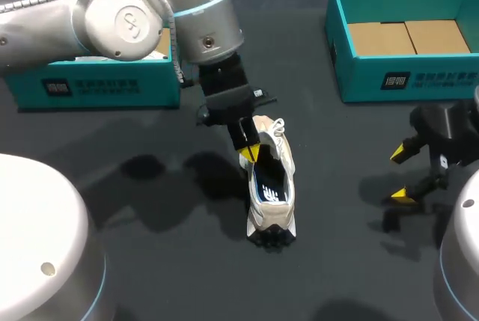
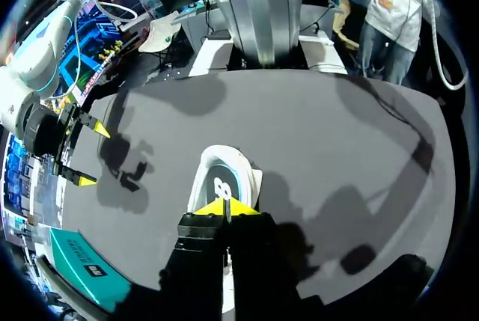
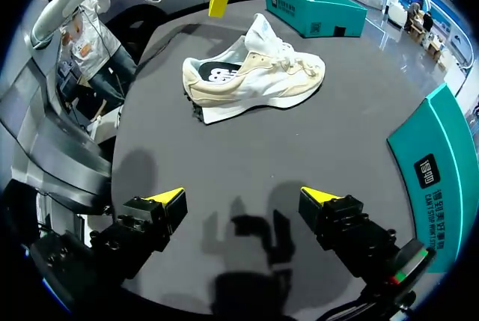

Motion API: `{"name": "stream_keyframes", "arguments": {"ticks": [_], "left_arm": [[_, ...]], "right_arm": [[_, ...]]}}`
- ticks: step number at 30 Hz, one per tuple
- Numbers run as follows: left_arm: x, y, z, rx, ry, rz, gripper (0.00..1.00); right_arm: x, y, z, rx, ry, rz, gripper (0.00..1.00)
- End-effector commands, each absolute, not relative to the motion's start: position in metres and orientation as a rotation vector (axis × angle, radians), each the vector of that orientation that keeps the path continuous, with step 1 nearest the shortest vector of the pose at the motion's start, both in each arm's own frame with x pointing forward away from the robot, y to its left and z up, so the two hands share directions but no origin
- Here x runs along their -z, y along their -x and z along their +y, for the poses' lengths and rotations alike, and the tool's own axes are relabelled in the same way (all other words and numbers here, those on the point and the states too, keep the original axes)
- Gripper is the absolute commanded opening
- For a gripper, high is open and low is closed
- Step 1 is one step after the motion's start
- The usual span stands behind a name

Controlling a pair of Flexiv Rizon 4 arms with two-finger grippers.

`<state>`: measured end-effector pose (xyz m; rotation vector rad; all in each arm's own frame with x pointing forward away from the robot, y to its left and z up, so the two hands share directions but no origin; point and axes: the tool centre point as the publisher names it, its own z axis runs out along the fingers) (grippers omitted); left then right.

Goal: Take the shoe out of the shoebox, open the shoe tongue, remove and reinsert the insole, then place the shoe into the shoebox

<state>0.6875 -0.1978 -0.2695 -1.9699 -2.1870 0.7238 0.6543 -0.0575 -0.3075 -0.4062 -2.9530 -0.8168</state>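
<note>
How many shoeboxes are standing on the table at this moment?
2. One teal shoebox is at the table's far left, partly covered by the left arm; the other shoebox is at the far right, with brown cardboard inside.

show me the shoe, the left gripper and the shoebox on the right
shoe (image 1: 271, 186): head view, on the dark inside of its opening
left gripper (image 1: 250, 154): head view, between its yellow tips
right shoebox (image 1: 359, 78): head view, on its teal front wall

- The right hand (image 3: 243, 199) hovers over the dark worktop (image 3: 340, 138), its fingers spread wide with nothing between them.
- A cream sneaker (image 3: 254, 74) stands on its sole, well ahead.
- The left hand (image 3: 218, 4) hangs beyond the sneaker, and a teal shoebox (image 3: 318, 10) lies farther off.
</note>
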Motion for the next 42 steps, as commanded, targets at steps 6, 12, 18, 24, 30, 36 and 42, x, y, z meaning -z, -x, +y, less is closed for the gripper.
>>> {"name": "stream_keyframes", "arguments": {"ticks": [6, 12, 18, 24, 30, 36, 42], "left_arm": [[0.292, -0.684, -0.216, -0.5, 1.987, -2.074, 0.0], [0.303, -0.683, -0.219, -0.455, 1.971, -2.034, 0.0], [0.293, -0.686, -0.218, -0.531, 1.974, -2.022, 0.0], [0.302, -0.686, -0.222, -0.491, 1.971, -1.999, 0.0], [0.322, -0.682, -0.223, -0.424, 1.998, -1.936, 0.0], [0.334, -0.676, -0.221, -0.381, 2.026, -1.894, 0.0], [0.346, -0.672, -0.219, -0.305, 2.031, -1.876, 0.0]], "right_arm": [[0.307, -0.65, -0.059, 0.823, 0.409, -2.957, 1.0], [0.307, -0.65, -0.059, 0.823, 0.409, -2.957, 1.0], [0.307, -0.65, -0.059, 0.823, 0.409, -2.957, 1.0], [0.307, -0.65, -0.059, 0.823, 0.409, -2.957, 1.0], [0.307, -0.65, -0.059, 0.823, 0.409, -2.957, 1.0], [0.307, -0.65, -0.059, 0.823, 0.409, -2.957, 1.0], [0.307, -0.65, -0.059, 0.823, 0.409, -2.957, 1.0]]}}
